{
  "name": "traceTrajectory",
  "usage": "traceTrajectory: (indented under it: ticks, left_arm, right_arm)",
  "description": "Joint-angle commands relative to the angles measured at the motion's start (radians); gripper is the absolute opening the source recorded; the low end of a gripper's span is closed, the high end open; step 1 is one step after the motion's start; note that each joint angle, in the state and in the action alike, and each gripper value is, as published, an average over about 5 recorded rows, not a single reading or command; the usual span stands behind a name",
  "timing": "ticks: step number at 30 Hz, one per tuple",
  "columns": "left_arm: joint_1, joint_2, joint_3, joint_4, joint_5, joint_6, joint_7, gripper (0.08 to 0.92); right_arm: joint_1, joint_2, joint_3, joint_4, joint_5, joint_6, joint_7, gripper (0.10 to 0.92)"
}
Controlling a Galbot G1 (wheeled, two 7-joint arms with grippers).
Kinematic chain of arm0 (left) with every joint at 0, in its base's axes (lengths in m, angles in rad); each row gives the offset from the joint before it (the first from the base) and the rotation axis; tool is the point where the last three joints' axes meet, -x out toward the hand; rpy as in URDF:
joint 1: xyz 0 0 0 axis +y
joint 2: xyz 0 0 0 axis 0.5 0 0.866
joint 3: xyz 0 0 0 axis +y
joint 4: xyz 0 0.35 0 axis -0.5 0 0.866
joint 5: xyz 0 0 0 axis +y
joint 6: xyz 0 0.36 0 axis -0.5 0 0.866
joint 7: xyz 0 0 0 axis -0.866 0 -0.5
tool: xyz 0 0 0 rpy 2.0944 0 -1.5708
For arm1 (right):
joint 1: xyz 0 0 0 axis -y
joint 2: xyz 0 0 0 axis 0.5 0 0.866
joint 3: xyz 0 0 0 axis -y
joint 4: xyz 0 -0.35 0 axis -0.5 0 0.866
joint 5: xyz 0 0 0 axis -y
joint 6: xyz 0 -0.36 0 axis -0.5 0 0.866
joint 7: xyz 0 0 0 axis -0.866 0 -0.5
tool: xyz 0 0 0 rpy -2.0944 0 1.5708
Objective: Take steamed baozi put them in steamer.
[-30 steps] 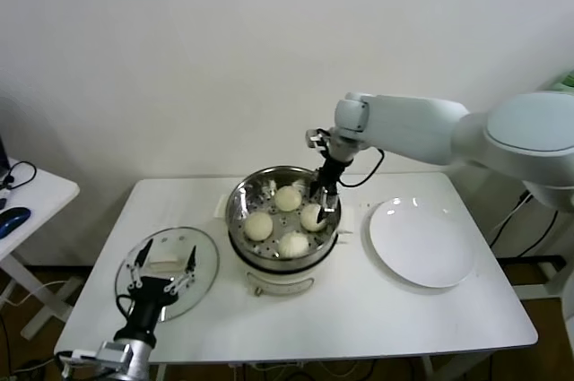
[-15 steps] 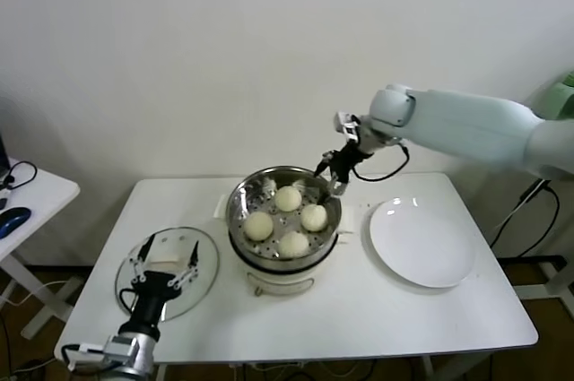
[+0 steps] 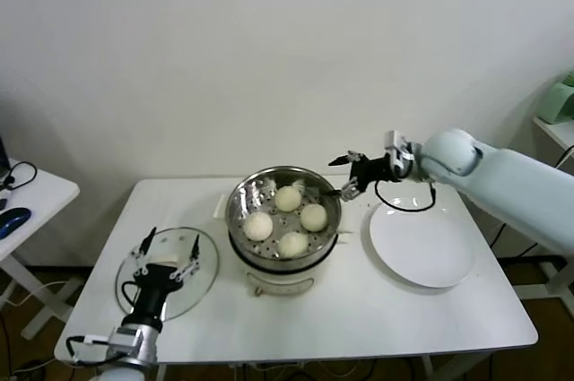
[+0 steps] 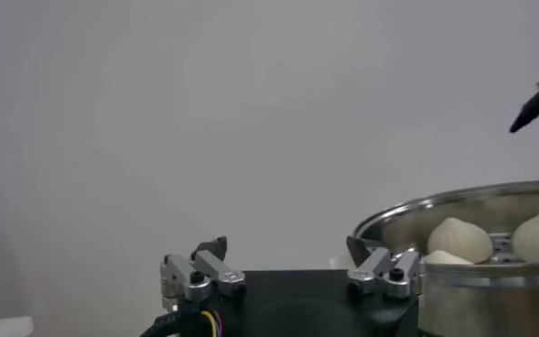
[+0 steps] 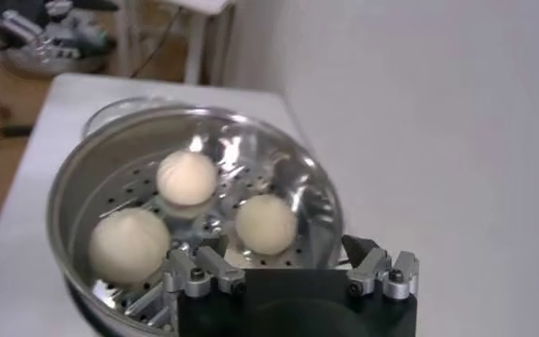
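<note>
Head view: I see the steamer (image 3: 283,217) at the centre of the white table (image 3: 359,309). It is a round, shiny steel basket with a perforated floor, seated on a white cooker base. Four steamed baozi (image 3: 288,198) lie inside it, arranged in a diamond: one toward the wall, one toward me, one on each side. Each bun is smooth, round and cream-white, and much smaller than the basket. They sit close together but I see a narrow gap between neighbours.

The right gripper (image 3: 345,176) hangs in the air just beyond the basket's rim, on the robot's right side of it and above the table. Its two dark fingers (image 3: 339,161) are spread wide and hold nothing; they touch neither the basket nor a bun. The right wrist view confirms this: I see both finger bases apart, with the basket and three of the buns below them.

The left gripper (image 3: 165,254) hovers over the glass lid (image 3: 167,272), which lies flat on the table on the robot's left of the steamer. Its fingers are spread apart and empty; the left wrist view shows the same gap, with the steamer's rim beyond.

A white plate (image 3: 421,242) lies flat on the robot's right of the steamer, apart from it.
</note>
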Motion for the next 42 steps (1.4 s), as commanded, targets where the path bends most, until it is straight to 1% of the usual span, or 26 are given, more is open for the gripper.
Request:
traceTrajectory:
  ticks: [1, 5, 12, 18, 22, 26, 31, 39, 42]
  left_arm:
    - [-0.015, -0.006, -0.009, 0.004, 0.007, 0.003, 0.006, 0.823]
    - [-0.016, -0.009, -0.016, 0.007, 0.006, 0.005, 0.014, 0.823]
    - [-0.015, -0.011, -0.040, 0.008, -0.013, 0.006, 0.053, 0.823]
    - [-0.007, -0.020, -0.057, 0.003, -0.015, 0.002, 0.101, 0.823]
    - [0.014, -0.024, -0.076, -0.005, 0.001, -0.007, 0.158, 0.823]
    - [0.029, -0.035, -0.086, -0.004, 0.001, -0.018, 0.161, 0.823]
    - [0.037, -0.051, -0.091, -0.004, -0.032, -0.019, 0.149, 0.823]
    - [0.064, -0.080, -0.086, -0.006, -0.048, -0.035, 0.138, 0.823]
    - [0.060, -0.078, -0.095, -0.003, -0.069, -0.034, 0.136, 0.823]
  right_arm:
    - [-0.854, -0.126, 0.931, 0.224, -0.184, 0.075, 0.227, 0.823]
    - [-1.114, -0.004, 1.212, 0.273, -0.242, 0.116, 0.250, 0.823]
    - [-1.380, 0.265, 1.496, 0.347, -0.348, 0.196, 0.287, 0.823]
    - [-1.542, 0.520, 1.619, 0.409, -0.419, 0.245, 0.325, 0.823]
    - [-1.630, 0.631, 1.636, 0.434, -0.458, 0.278, 0.345, 0.823]
    - [-1.692, 0.688, 1.626, 0.434, -0.500, 0.320, 0.346, 0.823]
    - [-1.737, 0.731, 1.609, 0.459, -0.500, 0.349, 0.343, 0.823]
    - [-1.777, 0.764, 1.607, 0.472, -0.487, 0.368, 0.348, 0.823]
    - [-1.785, 0.764, 1.607, 0.465, -0.482, 0.374, 0.349, 0.823]
